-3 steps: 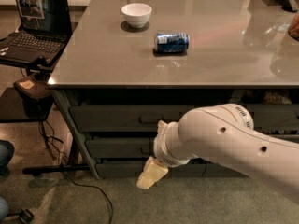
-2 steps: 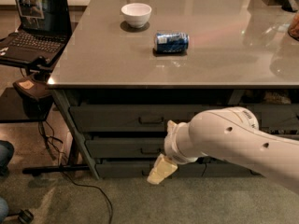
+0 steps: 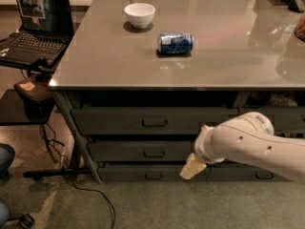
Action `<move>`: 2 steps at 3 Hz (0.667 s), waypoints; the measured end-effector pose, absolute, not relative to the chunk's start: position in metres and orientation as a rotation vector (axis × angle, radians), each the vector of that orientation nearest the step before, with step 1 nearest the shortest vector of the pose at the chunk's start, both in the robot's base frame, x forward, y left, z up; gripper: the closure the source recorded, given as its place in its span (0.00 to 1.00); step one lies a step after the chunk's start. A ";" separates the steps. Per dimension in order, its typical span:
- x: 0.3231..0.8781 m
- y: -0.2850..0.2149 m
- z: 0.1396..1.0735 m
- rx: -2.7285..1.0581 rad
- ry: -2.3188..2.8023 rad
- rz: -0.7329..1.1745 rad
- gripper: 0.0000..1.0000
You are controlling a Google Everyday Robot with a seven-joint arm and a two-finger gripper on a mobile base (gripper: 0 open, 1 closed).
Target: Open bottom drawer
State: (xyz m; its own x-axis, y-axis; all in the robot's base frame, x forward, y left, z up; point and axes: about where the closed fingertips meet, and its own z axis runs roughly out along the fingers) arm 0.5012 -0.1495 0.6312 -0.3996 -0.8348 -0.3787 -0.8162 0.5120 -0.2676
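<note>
The gripper (image 3: 193, 167) has slid toward 3 o'clock since a second ago and come down a little, the white arm (image 3: 248, 144) going with it. It now sits low in front of the bottom drawer (image 3: 128, 173), at 3 o'clock from the small loop handle (image 3: 153, 176) and apart from it. The drawer looks shut (nothing pulled yet). We see the gripper only as one pale wedge, so we cannot tell whether it is wide or narrow. The arm covers the stack's right end and runs off frame at 4 o'clock. On the table (image 3: 95, 61) lies a blue can (image 3: 175, 43), with a white bowl (image 3: 139, 14) at 10 o'clock from it.
</note>
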 end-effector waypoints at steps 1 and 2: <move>0.507 -0.184 0.633 -1.288 2.334 -0.136 0.00; 0.503 -0.177 0.611 -1.291 2.343 -0.048 0.00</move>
State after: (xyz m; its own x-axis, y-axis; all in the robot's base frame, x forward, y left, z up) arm 0.5028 -0.1766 0.6106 -0.4523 -0.8082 -0.3770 -0.7921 0.5583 -0.2467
